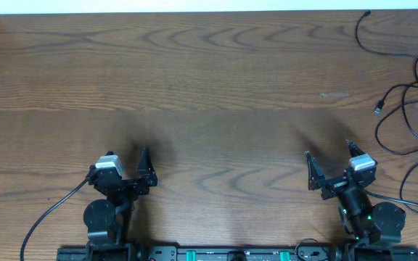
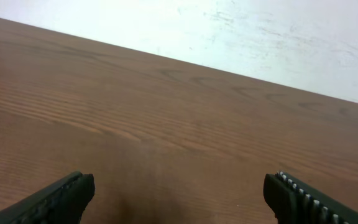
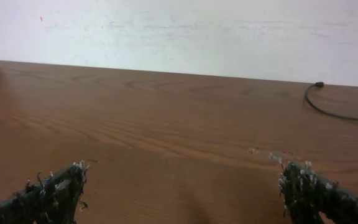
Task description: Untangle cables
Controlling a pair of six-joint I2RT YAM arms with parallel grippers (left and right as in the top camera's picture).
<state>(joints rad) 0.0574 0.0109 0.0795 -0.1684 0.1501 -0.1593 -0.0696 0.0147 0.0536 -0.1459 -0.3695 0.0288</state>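
Both the left gripper (image 1: 130,161) and the right gripper (image 1: 329,158) sit near the front edge of the bench (image 1: 209,94) with jaws spread wide and empty — apparently parked at rest — while the cables (image 1: 405,94) lie tangled at the far right, well apart from the left gripper but close to the right one.

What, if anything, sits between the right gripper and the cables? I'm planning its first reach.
Nothing visible does. The right gripper stands open near the table's near edge, and the cables lie at the far right. Between them the overhead view shows only bare wooden table. The right wrist view shows the same.
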